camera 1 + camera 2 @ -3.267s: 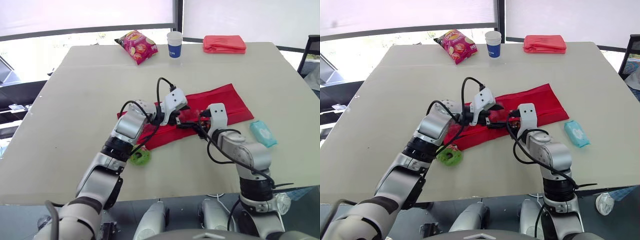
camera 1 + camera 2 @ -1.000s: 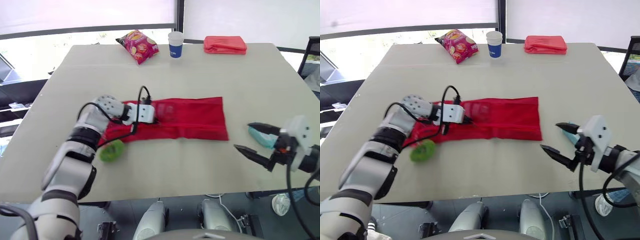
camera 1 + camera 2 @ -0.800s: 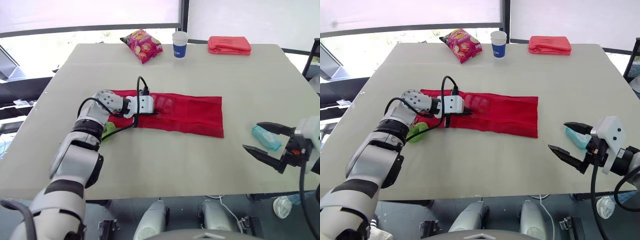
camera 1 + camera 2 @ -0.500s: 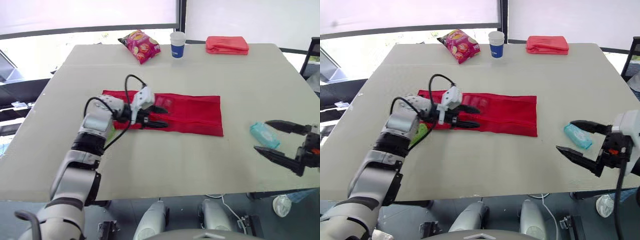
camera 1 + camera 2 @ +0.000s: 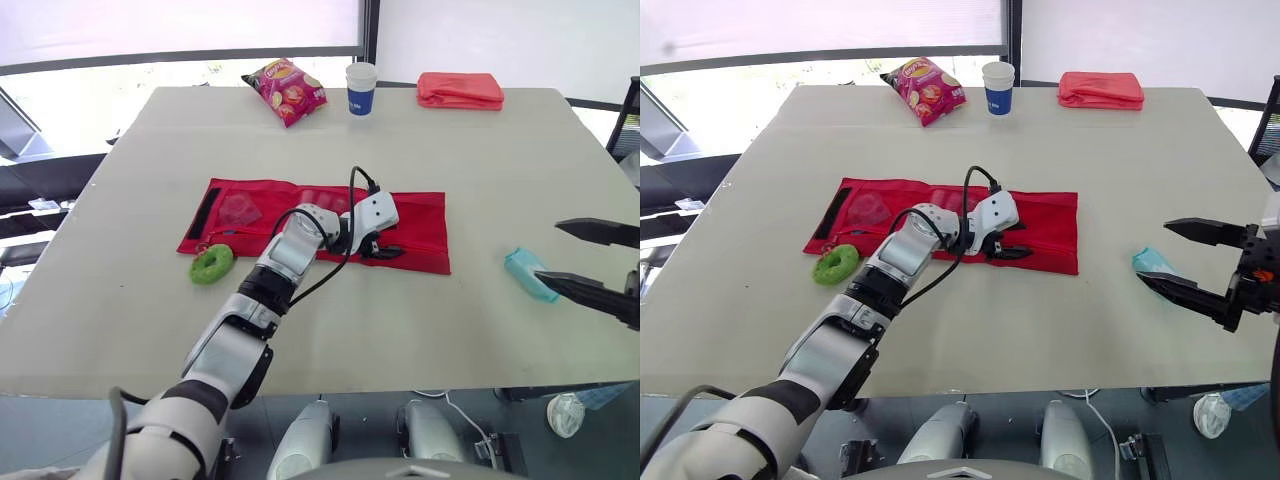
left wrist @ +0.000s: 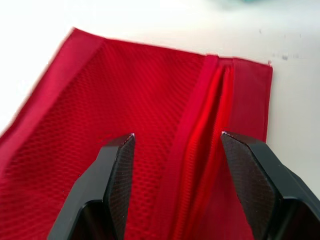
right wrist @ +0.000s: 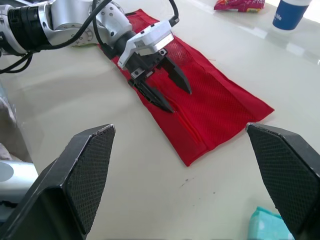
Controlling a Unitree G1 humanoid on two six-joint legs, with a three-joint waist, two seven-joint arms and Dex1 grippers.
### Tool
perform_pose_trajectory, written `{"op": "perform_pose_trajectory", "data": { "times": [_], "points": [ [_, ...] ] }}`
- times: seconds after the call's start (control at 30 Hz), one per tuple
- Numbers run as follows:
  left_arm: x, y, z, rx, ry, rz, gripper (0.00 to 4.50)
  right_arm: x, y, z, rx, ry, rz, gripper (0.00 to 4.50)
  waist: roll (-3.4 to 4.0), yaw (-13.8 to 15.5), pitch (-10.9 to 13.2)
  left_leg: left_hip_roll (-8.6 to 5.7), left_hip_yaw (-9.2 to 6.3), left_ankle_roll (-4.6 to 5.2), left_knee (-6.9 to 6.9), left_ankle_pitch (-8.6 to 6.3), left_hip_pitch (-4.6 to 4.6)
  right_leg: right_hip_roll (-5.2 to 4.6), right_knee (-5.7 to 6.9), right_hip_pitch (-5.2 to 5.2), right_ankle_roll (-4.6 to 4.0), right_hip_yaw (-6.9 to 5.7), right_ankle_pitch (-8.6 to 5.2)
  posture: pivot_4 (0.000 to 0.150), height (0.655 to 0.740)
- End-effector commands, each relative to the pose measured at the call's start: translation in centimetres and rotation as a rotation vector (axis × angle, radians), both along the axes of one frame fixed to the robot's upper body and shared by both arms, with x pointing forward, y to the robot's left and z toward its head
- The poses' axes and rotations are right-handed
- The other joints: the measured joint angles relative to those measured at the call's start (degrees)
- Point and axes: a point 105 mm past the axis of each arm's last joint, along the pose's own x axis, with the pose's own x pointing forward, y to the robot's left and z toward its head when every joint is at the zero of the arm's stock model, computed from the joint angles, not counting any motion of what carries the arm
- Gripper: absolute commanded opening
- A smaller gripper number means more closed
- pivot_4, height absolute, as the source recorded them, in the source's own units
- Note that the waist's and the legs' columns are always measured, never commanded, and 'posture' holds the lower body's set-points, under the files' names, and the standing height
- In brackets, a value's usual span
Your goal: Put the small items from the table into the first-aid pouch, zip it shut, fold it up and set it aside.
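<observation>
Table (image 5: 450, 150) bears pouch (image 5: 250, 212) lying left-to-right, left pincer (image 5: 397, 240) agape over it, right pincer (image 5: 1153, 252) agape.

No lettering was legible anywhere, snack bag (image 5: 284, 90) print too small, blue cup (image 5: 360, 92) markings unreadable

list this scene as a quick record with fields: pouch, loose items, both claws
pouch: red, spread flat on the table, not folded
left claw: open, empty, over the pouch's right end
right claw: open, empty, beside the wipes pack
loose items: green ring by the pouch's left near corner; wipes pack to its right
far edge: chips bag, paper cup, folded red cloth
</observation>
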Motion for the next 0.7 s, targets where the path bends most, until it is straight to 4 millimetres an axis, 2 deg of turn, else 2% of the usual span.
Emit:
{"op": "perform_pose_trajectory", "data": {
  "times": [0.03, 0.27, 0.37, 0.4, 0.43, 0.53, 0.6, 0.7],
  "points": [
    [0.5, -0.3, 0.6, 0.032, -0.068, -0.013, 2.93, -0.4, -0.5, 1.1, -0.017, -0.026, -0.019, 4.5, 0.0, 0.06, 0.0, 0.0, 0.0, 0.0, 0.0, 0.0, 0.01, 0.0, 0.0, 0.0, 0.0, 0.0, 0.0, 0.15, 0.74],
    [1.3, -0.7, 0.7, 0.028, -0.073, -0.008, 2.93, -0.1, -0.1, 1.7, -0.011, -0.017, 0.011, 4.5, 0.0, 0.09, 0.0, 0.0, 0.01, 0.0, 0.0, 0.0, 0.01, 0.0, 0.01, 0.0, 0.0, 0.0, 0.0, 0.15, 0.74],
    [1.7, -0.1, 0.5, 0.037, -0.083, 0.001, 2.93, 0.0, 0.1, 1.7, -0.022, -0.031, 0.024, 4.5, -0.01, 0.08, 0.0, 0.0, 0.02, 0.0, 0.0, 0.0, 0.02, 0.0, -0.02, 0.02, 0.02, 0.0, 0.01, 0.15, 0.74],
    [1.8, 0.1, 0.5, 0.031, -0.079, 0.01, 2.42, 0.0, 0.3, 1.8, -0.021, -0.04, 0.032, 4.5, -0.01, 0.07, 0.0, 0.0, 0.02, 0.0, 0.0, 0.0, 0.02, 0.0, -0.02, 0.02, 0.02, 0.0, 0.01, 0.15, 0.74],
    [1.7, 0.3, 0.6, 0.013, -0.064, 0.015, 2.1, -0.1, 0.7, 1.9, -0.017, -0.046, 0.046, 4.5, -0.01, 0.05, 0.0, 0.0, 0.02, 0.0, 0.0, 0.0, 0.01, -0.01, -0.01, 0.0, 0.02, 0.01, 0.01, 0.15, 0.74],
    [1.5, 0.2, 1.1, -0.007, -0.057, 0.005, 0.37, -0.3, 1.0, 2.2, -0.017, -0.048, 0.062, 4.5, -0.01, -0.02, 0.0, 0.01, 0.01, 0.0, -0.01, 0.0, 0.02, 0.0, 0.0, 0.0, 0.02, 0.0, 0.01, 0.15, 0.74],
    [1.0, -0.6, 0.9, -0.039, -0.048, -0.006, 0.05, -0.1, 0.4, 1.5, -0.025, -0.039, 0.034, 4.5, -0.01, 0.04, 0.0, 0.01, 0.01, 0.0, 0.0, 0.0, 0.01, -0.01, 0.0, 0.0, 0.02, -0.01, 0.01, 0.15, 0.74],
    [-0.4, -1.8, 0.8, -0.127, 0.027, -0.013, 0.05, -0.4, 0.1, 0.8, -0.009, -0.013, -0.02, 4.5, -0.02, 0.35, -0.01, 0.01, -0.01, 0.0, 0.0, 0.0, 0.0, -0.02, -0.03, 0.02, 0.02, -0.01, 0.01, 0.15, 0.74]
  ]
}}
